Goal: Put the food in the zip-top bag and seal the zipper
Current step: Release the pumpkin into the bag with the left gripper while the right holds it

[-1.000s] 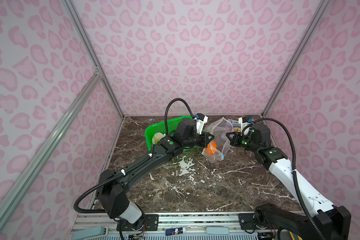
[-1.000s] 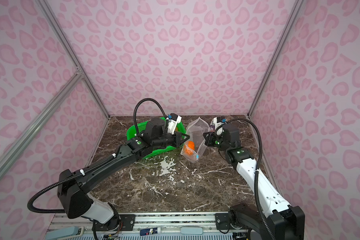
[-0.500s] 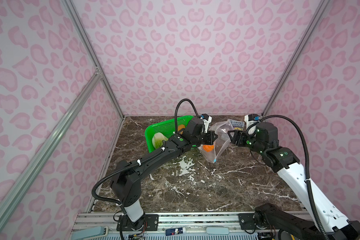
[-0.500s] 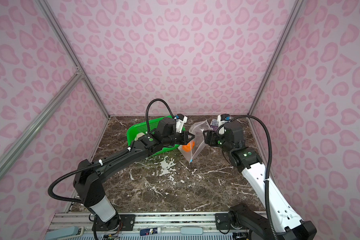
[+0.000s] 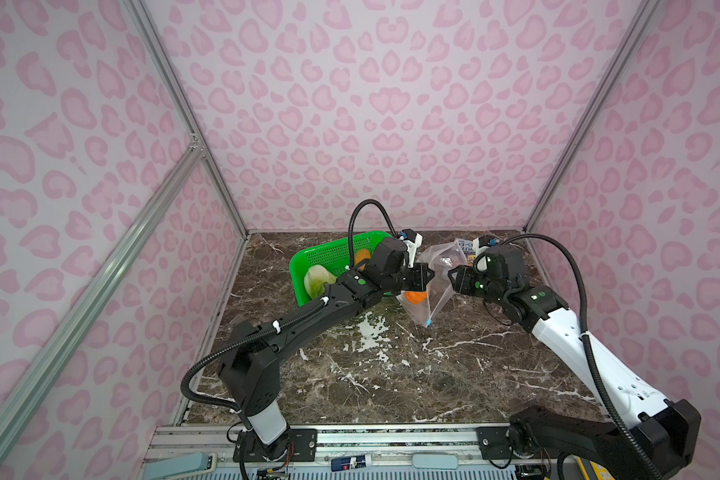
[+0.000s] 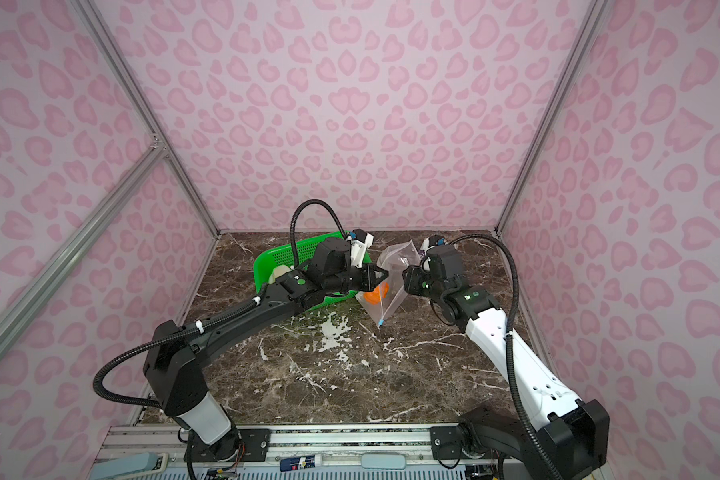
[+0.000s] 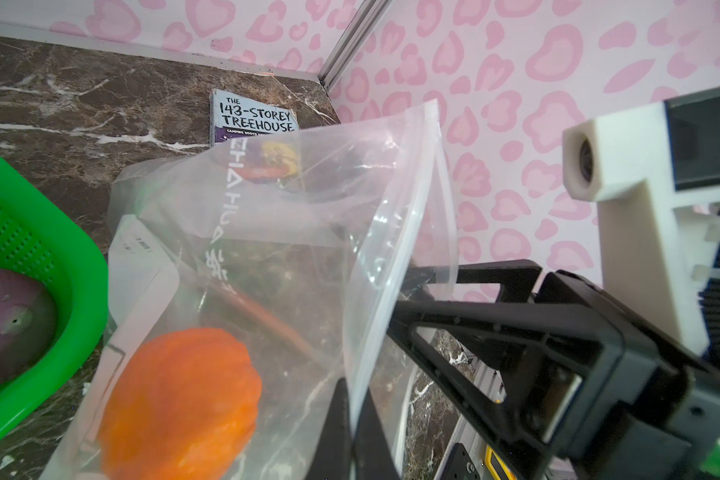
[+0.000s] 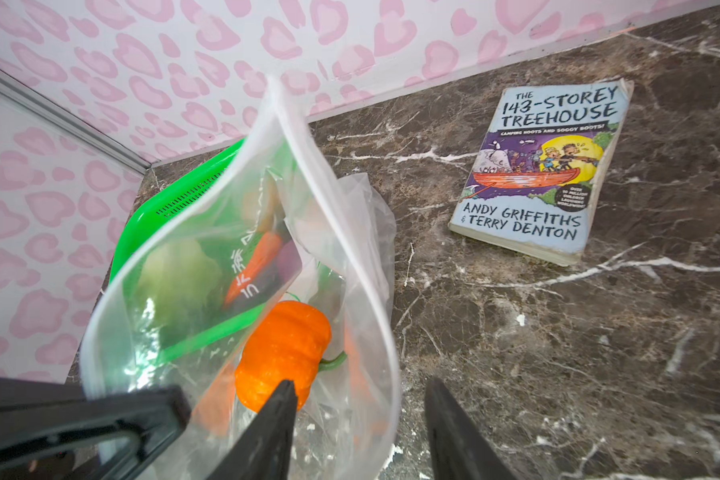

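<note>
Black jaws of the left gripper are clamped together on one clear plastic wall of the zip-top bag, holding it up over the marble table. Opposite, the right gripper stands parted, its jaws straddling the other rim of the bag's gaping mouth; whether either pad touches the film cannot be determined. The orange pumpkin lies low inside the bag. The blue slider tab hangs at the bag's lowest corner; the zipper strip itself is hard to trace. A carrot shows only blurred through the film, in the bag or behind it, undetermined. The green basket beyond holds the cabbage; the left arm partly covers its other contents in the top views. A book lies flat near the back wall, partly hidden by the right wrist in both top views.
</note>
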Robot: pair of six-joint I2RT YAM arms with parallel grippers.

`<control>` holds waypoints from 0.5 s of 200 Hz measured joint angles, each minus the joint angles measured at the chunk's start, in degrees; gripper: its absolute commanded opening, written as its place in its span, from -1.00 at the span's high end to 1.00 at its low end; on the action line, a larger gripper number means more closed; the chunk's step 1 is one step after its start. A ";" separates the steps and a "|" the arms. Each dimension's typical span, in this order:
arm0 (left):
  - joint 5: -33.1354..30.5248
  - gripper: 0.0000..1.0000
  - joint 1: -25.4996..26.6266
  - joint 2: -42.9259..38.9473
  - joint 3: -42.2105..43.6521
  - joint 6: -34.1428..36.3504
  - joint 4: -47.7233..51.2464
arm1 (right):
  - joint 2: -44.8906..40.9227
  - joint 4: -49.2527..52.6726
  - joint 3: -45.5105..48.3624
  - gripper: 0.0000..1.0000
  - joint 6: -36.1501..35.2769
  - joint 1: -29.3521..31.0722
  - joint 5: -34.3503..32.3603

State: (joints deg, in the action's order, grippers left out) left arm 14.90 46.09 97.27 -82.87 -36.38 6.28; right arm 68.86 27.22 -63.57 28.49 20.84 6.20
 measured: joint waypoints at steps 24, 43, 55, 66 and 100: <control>-0.37 0.93 0.00 -0.24 0.66 0.00 -0.28 | -1.55 0.15 1.42 0.32 0.57 -1.95 -0.09; -0.44 0.93 0.04 -0.44 1.01 0.00 -0.42 | -2.47 0.79 2.64 0.42 1.11 -3.54 0.44; -0.59 0.93 0.04 -0.55 1.18 0.00 -0.61 | -2.64 1.03 3.21 0.47 1.53 -4.15 0.87; -0.83 0.93 0.11 -0.66 1.40 -0.09 -0.76 | -2.62 1.20 3.52 0.48 2.03 -4.28 1.25; -0.98 0.93 0.24 -0.74 1.51 -0.61 -1.29 | -0.79 -0.59 4.04 0.43 3.56 -3.93 4.72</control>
State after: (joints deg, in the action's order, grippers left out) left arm 13.91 46.33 96.53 -81.36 -36.99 4.99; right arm 68.07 26.63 -59.53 32.05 16.91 10.92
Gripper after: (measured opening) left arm 0.050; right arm 0.256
